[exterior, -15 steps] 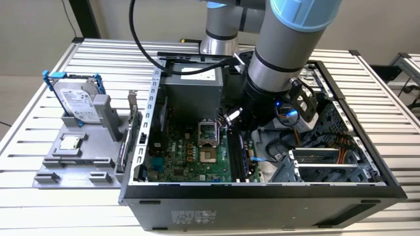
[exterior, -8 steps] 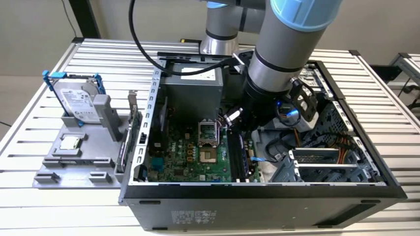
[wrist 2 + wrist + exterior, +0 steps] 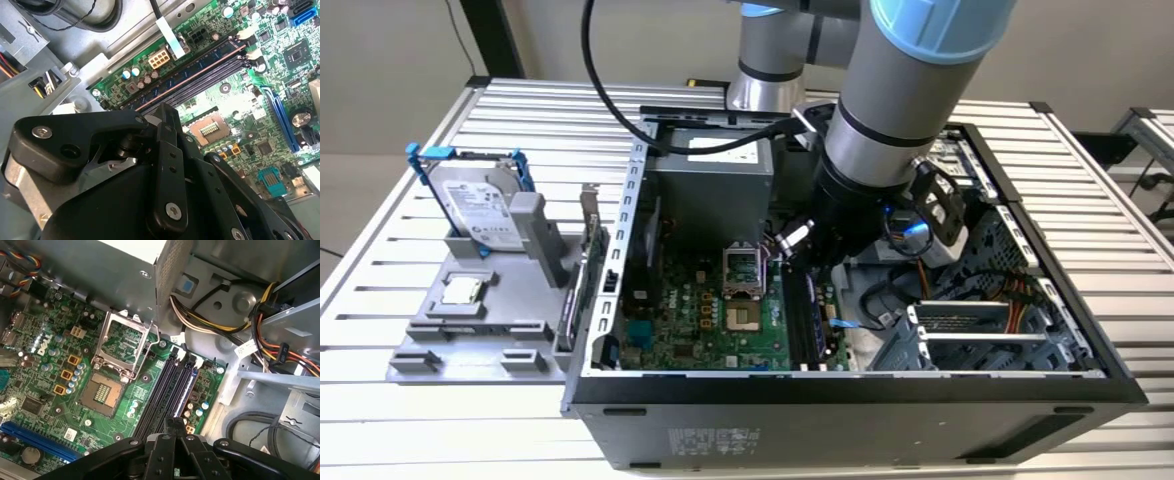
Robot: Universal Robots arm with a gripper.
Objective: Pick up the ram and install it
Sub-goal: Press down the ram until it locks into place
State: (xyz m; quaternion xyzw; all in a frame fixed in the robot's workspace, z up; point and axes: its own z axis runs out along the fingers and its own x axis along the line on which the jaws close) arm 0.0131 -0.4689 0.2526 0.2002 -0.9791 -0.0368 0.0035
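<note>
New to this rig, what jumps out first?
The arm plunges into the open computer case, its gripper low over the motherboard's memory slots. The empty processor socket sits beside those slots. Outside, at the exterior view's left, a blue-framed hard drive stands in a grey holder.

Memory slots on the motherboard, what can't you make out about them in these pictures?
- Exterior view: the arm covers part of the memory slots.
- Both wrist views: the gripper hides one end of the slots.
- Whether the ram sits in a slot: cannot tell, the slots are too dark and narrow.
</note>
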